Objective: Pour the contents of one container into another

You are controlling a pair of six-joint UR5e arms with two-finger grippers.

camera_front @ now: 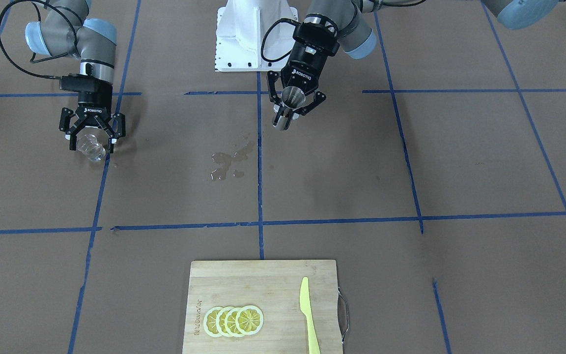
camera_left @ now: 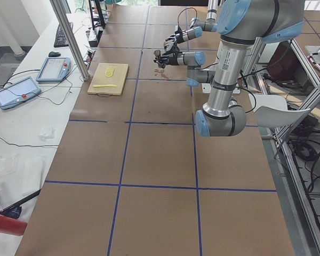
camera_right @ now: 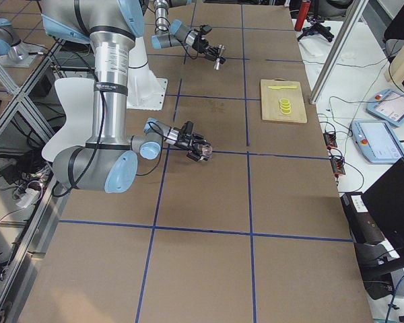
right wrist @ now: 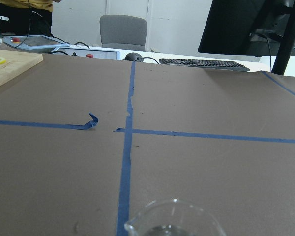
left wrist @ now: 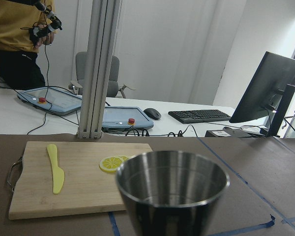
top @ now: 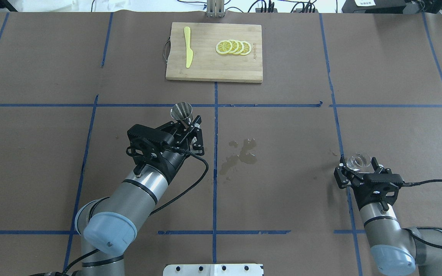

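Note:
My left gripper (top: 187,123) (camera_front: 290,105) is shut on the steel jigger (top: 181,111) (camera_front: 293,96) and holds it upright above the table, left of the centre tape line. In the left wrist view the jigger's open cone (left wrist: 172,189) fills the lower middle. The clear glass cup (top: 360,160) (camera_front: 91,146) sits upright between the fingers of my right gripper (top: 359,165) (camera_front: 92,140), which is still open around it, far to the right. In the right wrist view only the cup's rim (right wrist: 174,219) shows at the bottom edge.
A patch of spilled liquid (top: 240,153) (camera_front: 229,162) lies on the brown table cover between the two arms. A bamboo cutting board (top: 205,69) with lemon slices (top: 233,47) and a yellow knife (top: 188,46) lies at the far middle.

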